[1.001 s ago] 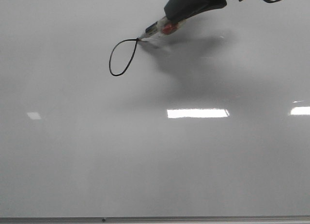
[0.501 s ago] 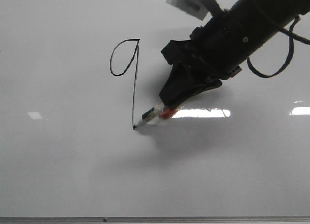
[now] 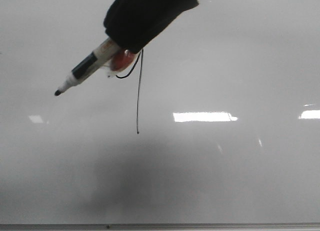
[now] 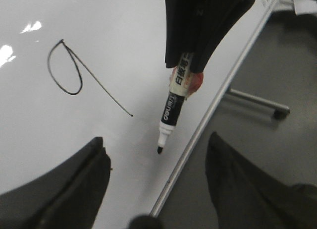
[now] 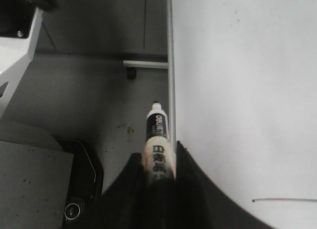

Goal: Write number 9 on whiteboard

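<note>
Front view: glossy whiteboard (image 3: 225, 181) bears number 9 (image 3: 138, 101); right jaws clamp marker (image 3: 85, 68), left jaws apart.

A grey floor (image 5: 84, 95) lies beside the board, a metal stand leg (image 5: 146, 65) resting on it.

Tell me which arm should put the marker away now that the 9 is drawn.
Right. Its end effector already grips the black-and-white marker, lifted off the glossy white whiteboard beside the thin black number 9. The left end effector hangs open and empty.

Lab-like room: whiteboard (image 3: 225, 181), grey floor (image 5: 89, 100)
</note>
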Motion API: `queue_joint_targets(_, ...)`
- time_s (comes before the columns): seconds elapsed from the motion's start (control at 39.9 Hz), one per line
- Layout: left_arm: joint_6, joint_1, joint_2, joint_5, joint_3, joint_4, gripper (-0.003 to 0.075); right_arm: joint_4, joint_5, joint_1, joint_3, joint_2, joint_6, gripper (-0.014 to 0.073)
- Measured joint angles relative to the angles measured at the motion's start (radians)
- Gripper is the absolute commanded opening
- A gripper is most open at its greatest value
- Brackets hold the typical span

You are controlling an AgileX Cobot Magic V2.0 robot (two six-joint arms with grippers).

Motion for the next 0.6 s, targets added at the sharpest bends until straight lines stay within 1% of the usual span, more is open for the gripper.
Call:
queue_joint_targets(0.1, 0.048, -0.035, 0.101, 0.014, -0.034, 0.019, 0.0438, -0.028, -0.012, 0.056, -0.013, 0.0, -0.004, -0.0058)
queue_joint_targets(0.23, 0.056, -0.13, 0.169, 0.015, -0.037, 0.083, 0.0435, -0.035, -0.015, 0.089, -0.032, 0.0, -0.006, -0.0058)
queue_joint_targets(0.3, 0.056, -0.173, 0.202, -0.004, -0.037, 0.096, 0.0404, -0.035, -0.004, 0.102, -0.053, 0.0, -0.007, -0.0058)
queue_joint_targets(0.38, 0.056, -0.185, 0.218, -0.027, -0.038, 0.099, 0.037, -0.035, 0.005, 0.109, -0.069, 0.0, -0.007, -0.0058)
queue_joint_targets(0.6, 0.056, -0.185, 0.22, -0.039, -0.052, 0.1, 0.0274, -0.042, 0.013, 0.113, -0.071, 0.0, -0.009, -0.0058)
